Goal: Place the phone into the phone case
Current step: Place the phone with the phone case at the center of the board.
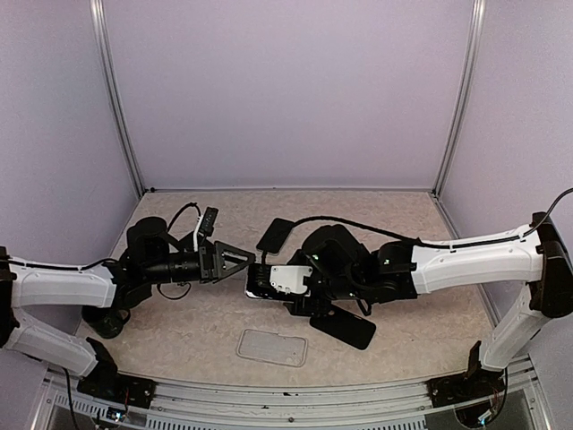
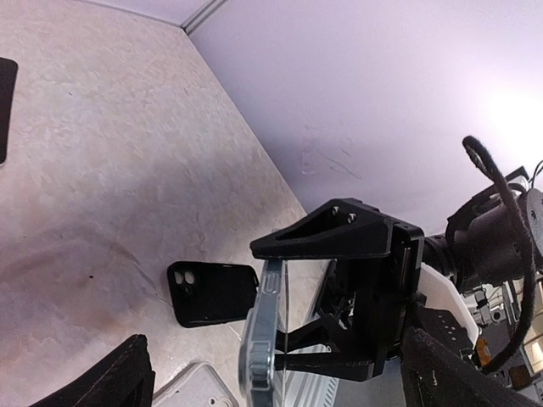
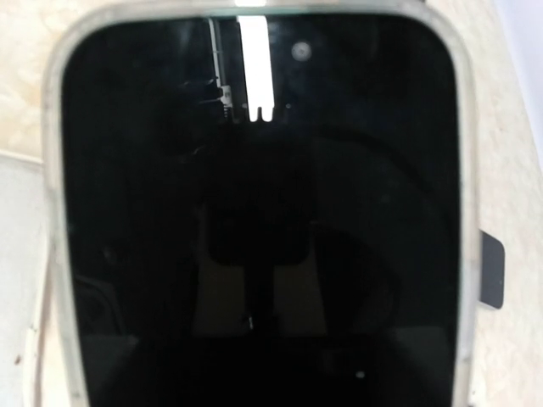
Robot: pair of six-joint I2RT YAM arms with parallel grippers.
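A beige marbled tabletop [image 1: 179, 349] spreads under both pincers. One black phone case [image 1: 274, 235] lies flat on it just beyond the tip of the left pincer [image 1: 253, 260], toward the back. A second black phone case [image 1: 347, 331], its camera cut-out showing in the left wrist view, lies on the near side of the right pincer [image 1: 261, 287], probably partly beneath it. Lilac walls [image 1: 286, 90] close in behind and beside the pincers, with an aluminium post [image 1: 116, 98] in each back corner
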